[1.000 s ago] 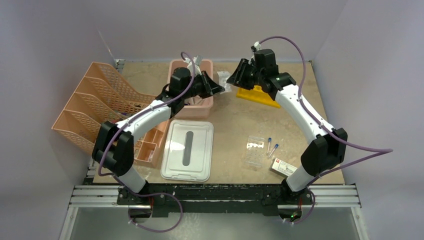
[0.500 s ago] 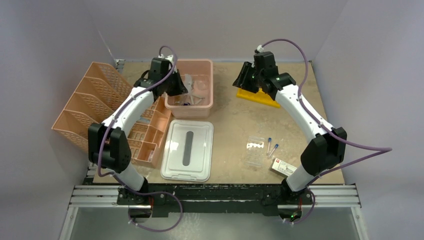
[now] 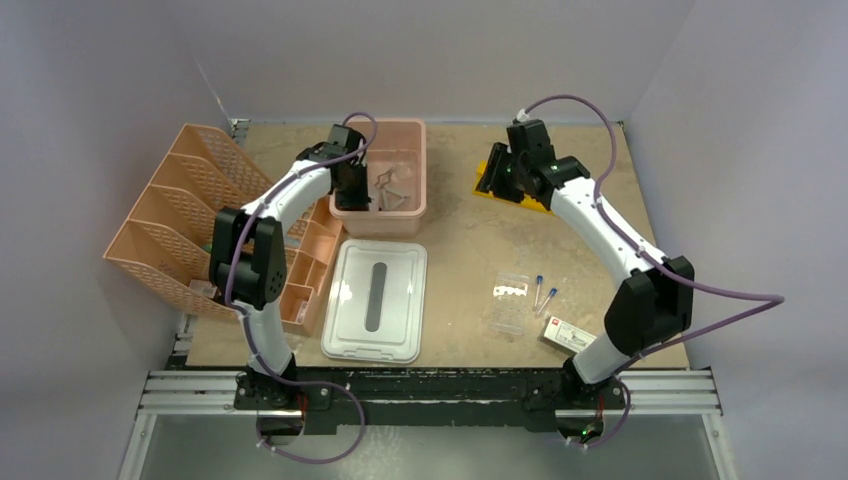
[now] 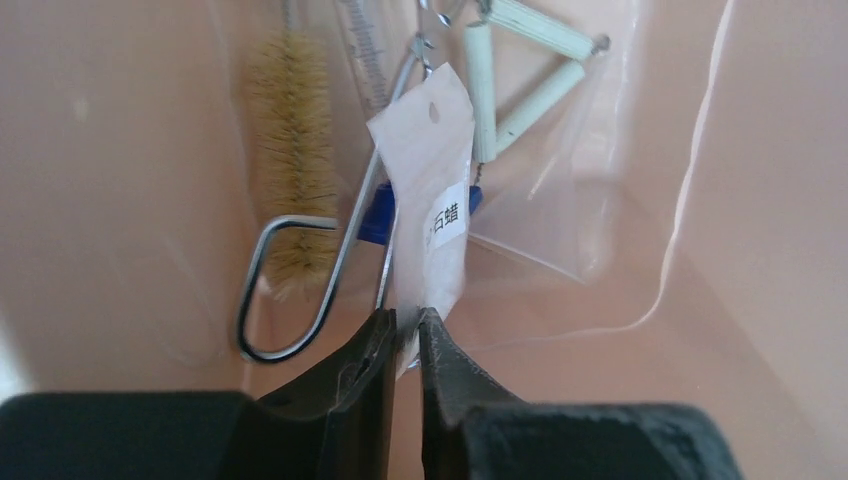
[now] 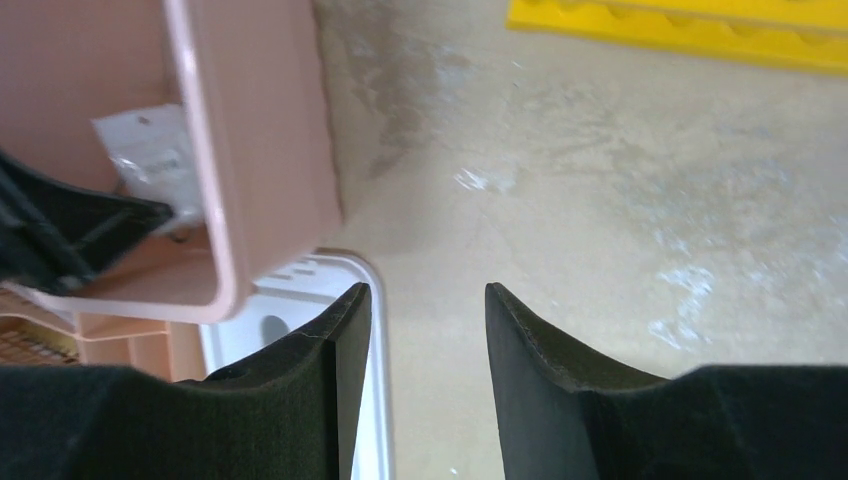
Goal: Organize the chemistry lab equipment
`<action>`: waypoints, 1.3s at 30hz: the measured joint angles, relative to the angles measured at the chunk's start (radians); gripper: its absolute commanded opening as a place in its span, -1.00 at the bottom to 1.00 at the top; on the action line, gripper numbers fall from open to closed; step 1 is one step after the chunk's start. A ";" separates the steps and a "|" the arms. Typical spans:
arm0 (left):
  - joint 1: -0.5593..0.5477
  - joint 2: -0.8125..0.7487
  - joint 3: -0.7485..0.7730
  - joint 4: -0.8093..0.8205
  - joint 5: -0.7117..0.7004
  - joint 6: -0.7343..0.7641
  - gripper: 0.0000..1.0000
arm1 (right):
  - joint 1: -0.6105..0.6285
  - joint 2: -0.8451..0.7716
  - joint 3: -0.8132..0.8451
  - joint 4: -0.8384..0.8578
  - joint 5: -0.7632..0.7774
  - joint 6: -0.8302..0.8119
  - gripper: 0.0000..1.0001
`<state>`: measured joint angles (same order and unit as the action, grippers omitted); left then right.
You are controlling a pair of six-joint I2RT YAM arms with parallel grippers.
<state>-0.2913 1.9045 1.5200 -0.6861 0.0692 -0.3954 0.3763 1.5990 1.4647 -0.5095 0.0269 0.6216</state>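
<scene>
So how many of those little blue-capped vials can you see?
2. The left vial and right vial lie side by side on the table, beside a clear packet. A blue bit inside the pink tub may be another; unclear.

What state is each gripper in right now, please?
Left gripper: closed on the packet.
Right gripper: open, holding nothing.

Top view: one organizer (image 3: 160, 215) at left, one pink tub (image 3: 380, 222) upper centre, one lid (image 3: 375, 300) below it, and at lower right two vials (image 3: 544, 292), one clear packet (image 3: 510, 305) and one box (image 3: 567, 335). Right wrist view: one yellow rack (image 5: 680, 30) along the top edge. Left wrist view, inside the tub: one brush (image 4: 290, 150), one white packet (image 4: 430, 200), one bent wire piece (image 4: 345, 255) and one triangle (image 4: 520, 60) of three white tubes.
</scene>
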 measured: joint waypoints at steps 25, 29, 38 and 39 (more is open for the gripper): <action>-0.182 -0.403 -0.032 0.214 0.058 0.025 -0.05 | -0.198 -0.277 -0.484 -0.258 0.230 0.073 -0.21; -0.215 -0.431 -0.127 0.346 0.158 -0.034 -0.03 | -0.243 -0.274 -0.545 -0.259 0.229 0.093 -0.16; -0.302 -0.409 -0.193 0.497 0.262 -0.108 -0.03 | -0.269 -0.215 -0.679 -0.171 0.205 0.132 -0.26; -0.307 -0.403 -0.193 0.504 0.269 -0.110 -0.02 | -0.271 -0.201 -0.685 -0.154 0.201 0.132 -0.28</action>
<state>-0.5987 1.5013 1.3266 -0.1822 0.3382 -0.5053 0.1055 1.3979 0.7799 -0.6632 0.2276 0.7532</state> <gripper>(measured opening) 0.485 0.393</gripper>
